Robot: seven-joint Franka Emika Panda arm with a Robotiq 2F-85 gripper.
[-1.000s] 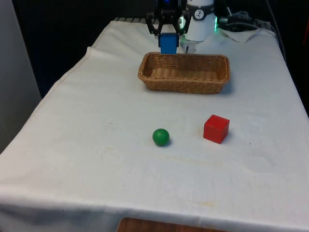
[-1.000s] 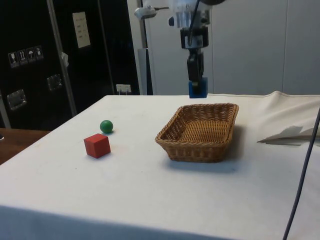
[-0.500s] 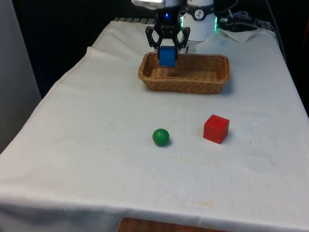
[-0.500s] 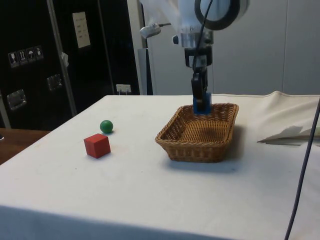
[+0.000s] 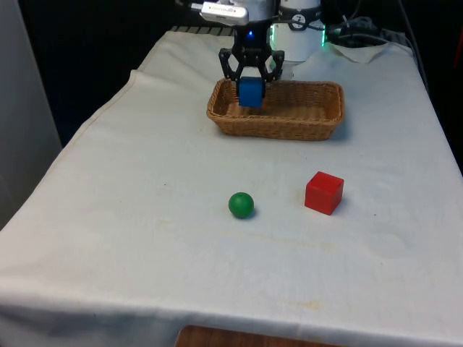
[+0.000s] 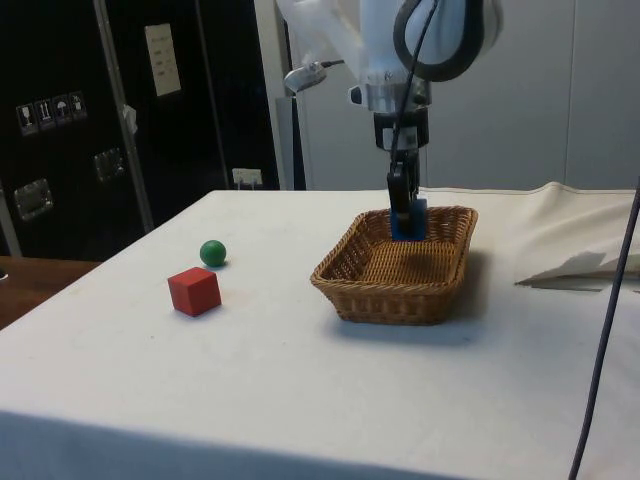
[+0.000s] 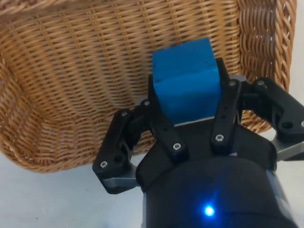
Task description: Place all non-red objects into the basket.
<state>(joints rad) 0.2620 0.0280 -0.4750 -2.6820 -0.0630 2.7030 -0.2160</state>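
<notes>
The blue block [image 5: 250,92] is gripped tight in the black hand [image 5: 250,79], with 1 finger [image 7: 161,126] pressed on each side of it. The block hangs over the inside of the basket [image 5: 318,119], near the end at the front view's left. In the side view the blue block [image 6: 408,219] sits about level with the basket's rim [image 6: 345,290], and the hand [image 6: 404,200] points straight down from the white arm [image 6: 400,50]. I cannot tell if the block touches the basket floor. In the wrist view the blue block [image 7: 186,80] shows against the woven floor of the basket [image 7: 71,71].

The basket is brown and woven, and it stands on the white tabletop [image 5: 145,231] at the far end.

The green ball [image 5: 241,204] lies on the tabletop, well apart from the basket and nearer the front edge. The red block [image 5: 323,192] sits near the ball, on the front view's right of it. The 2 do not touch. In the side view the green ball [image 6: 212,253] lies just behind the red block [image 6: 194,291].
</notes>
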